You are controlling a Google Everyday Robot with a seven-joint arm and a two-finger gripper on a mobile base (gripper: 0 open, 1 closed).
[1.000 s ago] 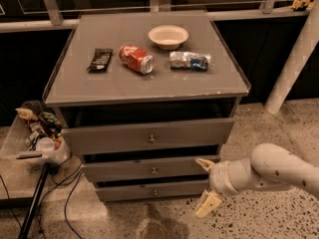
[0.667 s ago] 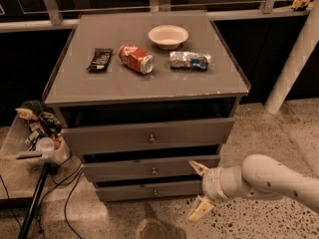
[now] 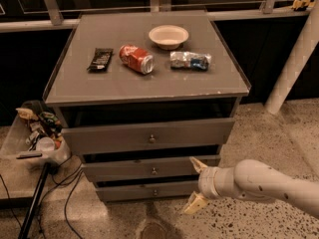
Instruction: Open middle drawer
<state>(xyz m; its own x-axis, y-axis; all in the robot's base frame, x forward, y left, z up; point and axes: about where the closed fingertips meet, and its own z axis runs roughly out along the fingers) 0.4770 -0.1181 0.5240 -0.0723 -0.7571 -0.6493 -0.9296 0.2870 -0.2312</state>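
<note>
The grey cabinet (image 3: 149, 83) has three drawer fronts stacked. The middle drawer (image 3: 119, 169) is the medium-height front with a small round knob (image 3: 154, 171) at its centre. None of its inside shows. The taller drawer (image 3: 99, 138) is above it and the thinnest drawer (image 3: 124, 191) is below. My gripper (image 3: 196, 184) is open. One fingertip is by the middle drawer's right end and the other is down near the floor. It is to the right of the knob and apart from it.
On the cabinet top lie a black snack bar (image 3: 100, 59), a red can (image 3: 135, 59), a white bowl (image 3: 168, 36) and a crushed silver-blue bottle (image 3: 190, 60). A bin of clutter (image 3: 35, 133), cables and a black pole (image 3: 35, 203) stand left. A white pillar (image 3: 294, 63) stands right.
My gripper and arm have moved left, closer to the right end of the lower drawer fronts. The drawers have not moved.
</note>
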